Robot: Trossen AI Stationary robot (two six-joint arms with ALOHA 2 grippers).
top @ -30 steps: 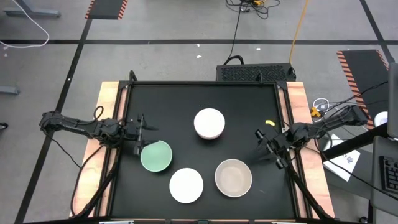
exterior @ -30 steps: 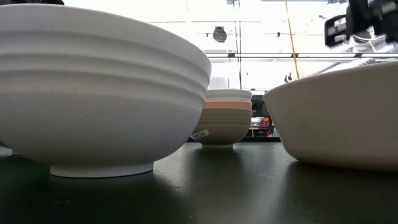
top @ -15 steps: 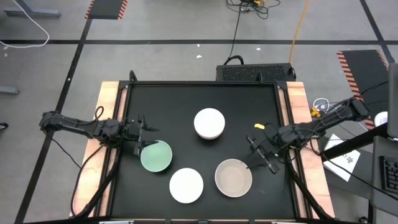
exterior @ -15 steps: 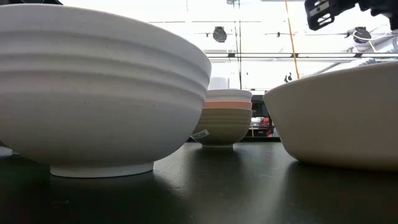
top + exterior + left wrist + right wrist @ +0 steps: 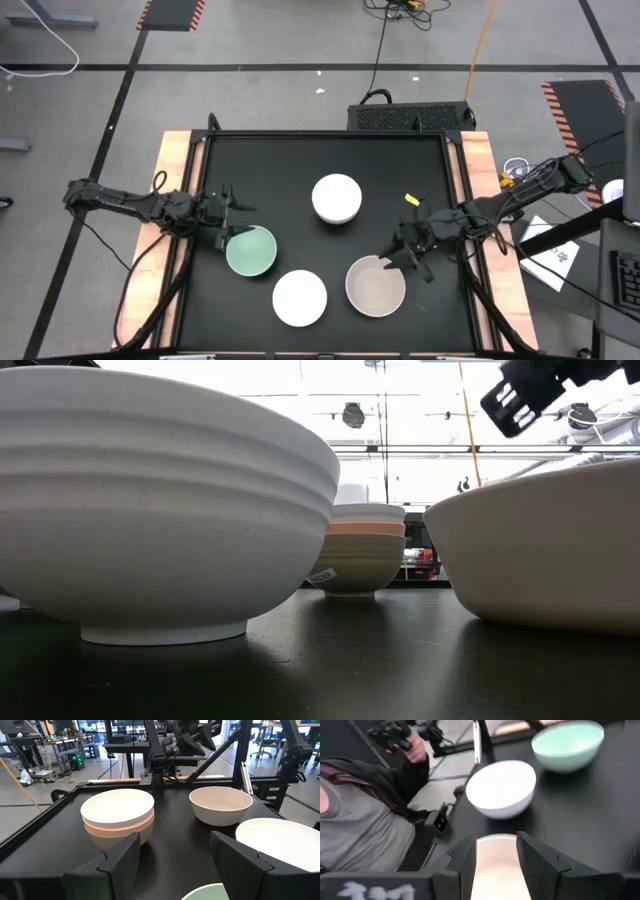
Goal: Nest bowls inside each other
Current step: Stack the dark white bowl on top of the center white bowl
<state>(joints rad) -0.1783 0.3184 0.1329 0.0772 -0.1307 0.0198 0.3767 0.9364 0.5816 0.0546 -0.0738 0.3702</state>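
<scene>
A stack of three bowls [image 5: 337,198] stands mid-table: white on orange-coral on olive-grey [image 5: 365,550]. The mint green bowl [image 5: 251,250], a lone white bowl [image 5: 300,297] and the beige bowl [image 5: 375,285] sit apart on their bases nearer the front. My left gripper [image 5: 228,228] is open at the mint bowl's far-left rim, which shows between its fingers [image 5: 205,892]. My right gripper [image 5: 402,258] is open over the beige bowl's far-right rim [image 5: 495,865], seen high in the low view [image 5: 525,395]. No touch shows.
The black table top [image 5: 300,160] has raised edges and wooden side strips [image 5: 170,170]. A black box [image 5: 410,117] sits behind the far edge. A person in a grey top [image 5: 365,820] stands by the table. Open surface lies along the far side.
My right gripper has travelled from the table's right edge toward the left and near side, arriving over the beige bowl's far-right rim. The bowls have stayed where they were.
</scene>
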